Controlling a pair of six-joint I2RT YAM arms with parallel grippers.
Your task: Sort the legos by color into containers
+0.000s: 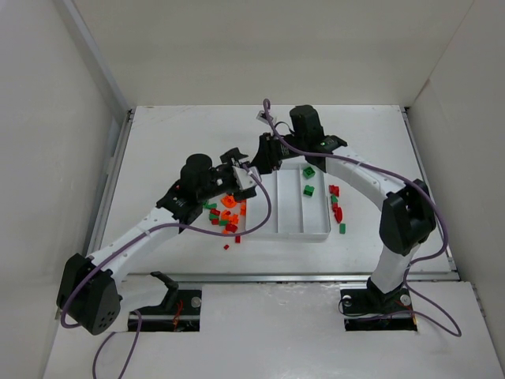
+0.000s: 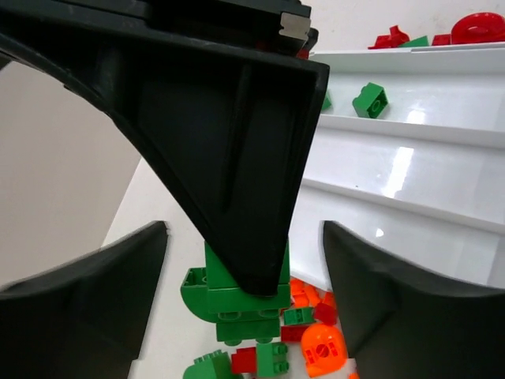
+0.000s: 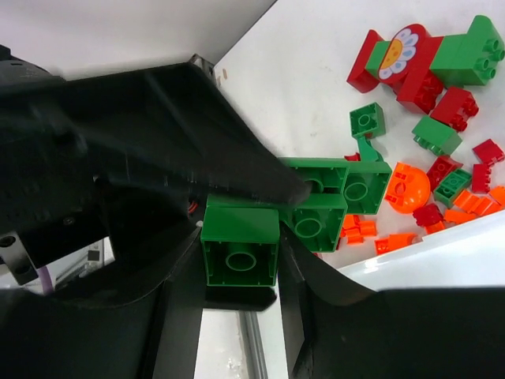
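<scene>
Top view: your left claw [image 1: 243, 180] and right claw [image 1: 263, 162] meet over the left end of the tray [image 1: 288, 212], with loose legos [image 1: 225, 217] heaped on the surface [image 1: 181, 142] beside it. Left wrist: the left claw gapes wide and grips nothing. Right wrist: the right claw pinches a green brick [image 3: 241, 257] snugly. This reads as a handover. Next, carry it to the compartment holding green pieces [image 1: 308, 190] and release low.
</scene>
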